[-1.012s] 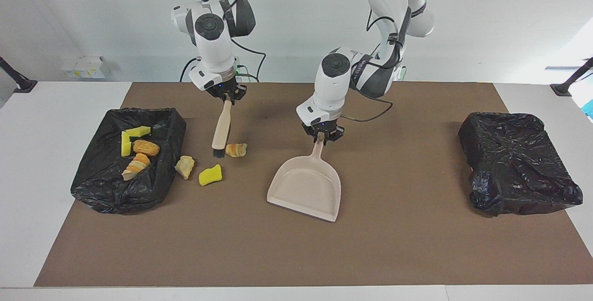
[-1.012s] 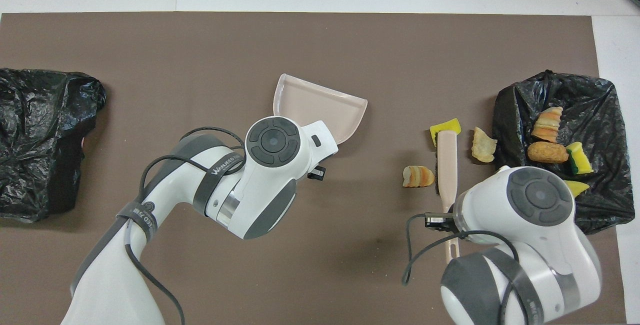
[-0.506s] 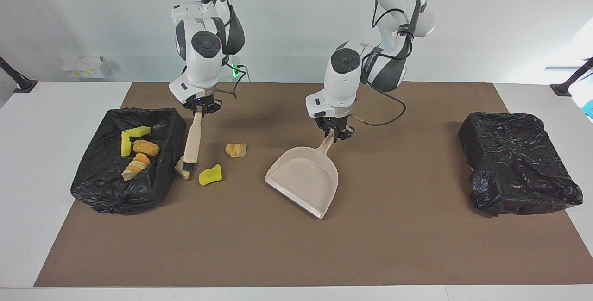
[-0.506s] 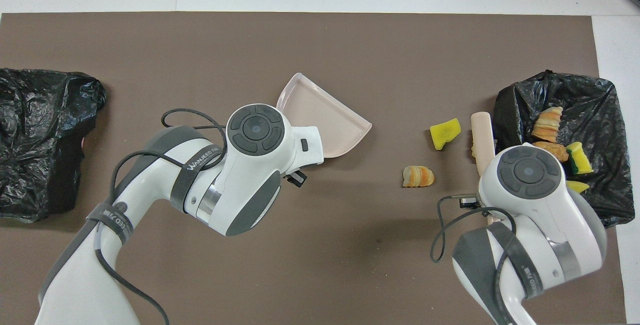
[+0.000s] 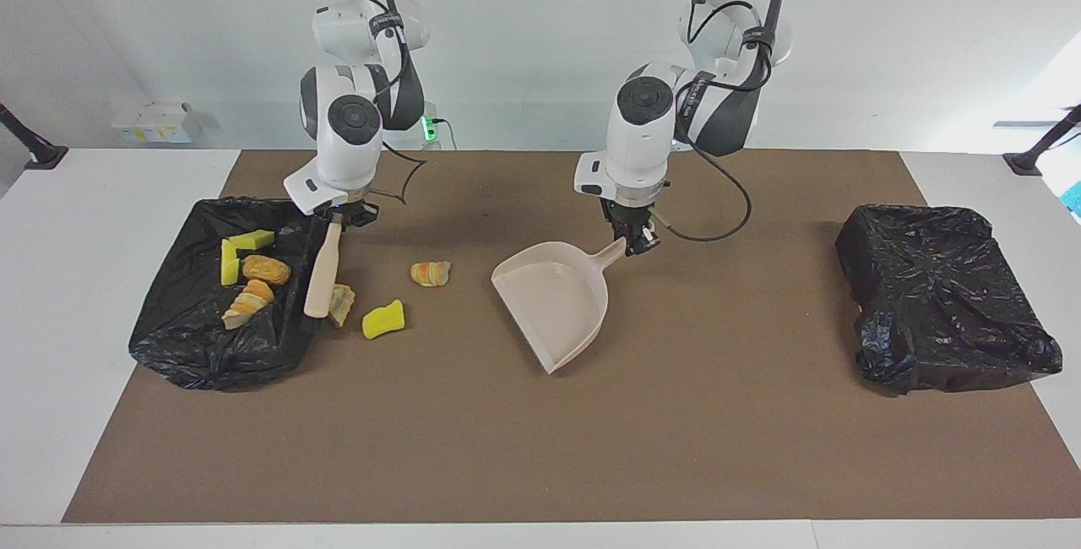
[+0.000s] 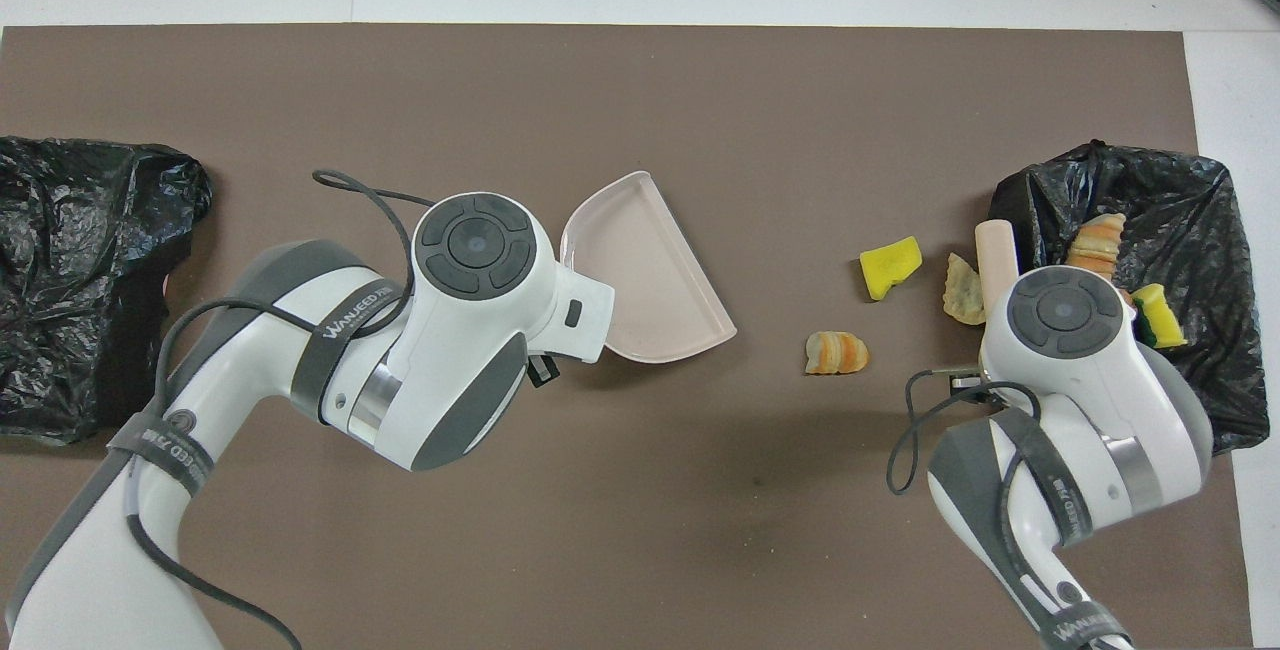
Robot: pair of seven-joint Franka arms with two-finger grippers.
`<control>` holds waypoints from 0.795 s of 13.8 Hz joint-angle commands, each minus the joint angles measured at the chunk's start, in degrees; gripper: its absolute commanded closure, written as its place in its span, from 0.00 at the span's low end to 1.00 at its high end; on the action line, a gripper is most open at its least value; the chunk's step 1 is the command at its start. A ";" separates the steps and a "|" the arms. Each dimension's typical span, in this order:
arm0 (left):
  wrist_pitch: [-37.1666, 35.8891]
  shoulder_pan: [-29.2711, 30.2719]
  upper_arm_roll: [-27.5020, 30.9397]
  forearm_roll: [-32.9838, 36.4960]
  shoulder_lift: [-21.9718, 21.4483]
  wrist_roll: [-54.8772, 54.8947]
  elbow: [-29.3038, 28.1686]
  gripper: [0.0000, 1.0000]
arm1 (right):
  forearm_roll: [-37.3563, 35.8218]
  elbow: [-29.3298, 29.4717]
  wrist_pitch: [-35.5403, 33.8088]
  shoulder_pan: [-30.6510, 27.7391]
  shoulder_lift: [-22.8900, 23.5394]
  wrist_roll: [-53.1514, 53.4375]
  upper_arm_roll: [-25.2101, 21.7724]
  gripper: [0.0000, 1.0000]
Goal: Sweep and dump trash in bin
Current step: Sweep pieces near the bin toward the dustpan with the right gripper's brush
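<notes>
My right gripper [image 5: 339, 216] is shut on the handle of the beige brush [image 5: 323, 269]. The brush hangs with its bristles down between the black-bagged bin [image 5: 194, 346] and a pale yellow-green scrap [image 5: 343, 304]. A yellow sponge piece [image 5: 383, 318] and a tan-orange lump [image 5: 431, 273] lie on the mat between the brush and the dustpan. Several scraps [image 5: 253, 270] lie in the bin. My left gripper [image 5: 635, 241] is shut on the handle of the beige dustpan [image 5: 557, 304], whose mouth is turned toward the trash. The overhead view shows the dustpan [image 6: 645, 275] and the brush [image 6: 997, 250].
A second black-bagged bin [image 5: 942, 304] stands at the left arm's end of the brown mat [image 5: 540, 448]. In the overhead view it lies at the mat's edge [image 6: 80, 270]. The first bin [image 6: 1200, 210] is at the right arm's end.
My right gripper carried the brush from beside the tan-orange lump, over the pale scrap, to the bin's edge. My left gripper swung the dustpan's mouth toward the trash.
</notes>
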 commanded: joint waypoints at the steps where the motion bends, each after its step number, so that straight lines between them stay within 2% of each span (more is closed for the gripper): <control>1: -0.58 0.51 -0.22 2.84 -2.47 4.15 -2.34 1.00 | -1.10 -0.31 2.33 -0.43 0.89 -1.45 0.89 1.00; 3: -0.32 0.86 -0.22 3.64 -3.53 7.49 -4.62 1.00 | 0.04 -0.14 2.77 0.10 1.86 -1.54 1.07 1.00; 5: 0.04 1.30 -0.31 3.64 -4.41 8.65 -6.82 1.00 | 2.40 0.13 2.77 3.25 2.12 -1.72 1.07 1.00; 11: 4.51 1.03 -0.31 3.64 -3.45 8.30 -9.73 1.00 | 14.88 3.90 2.69 11.69 3.70 -4.79 1.07 1.00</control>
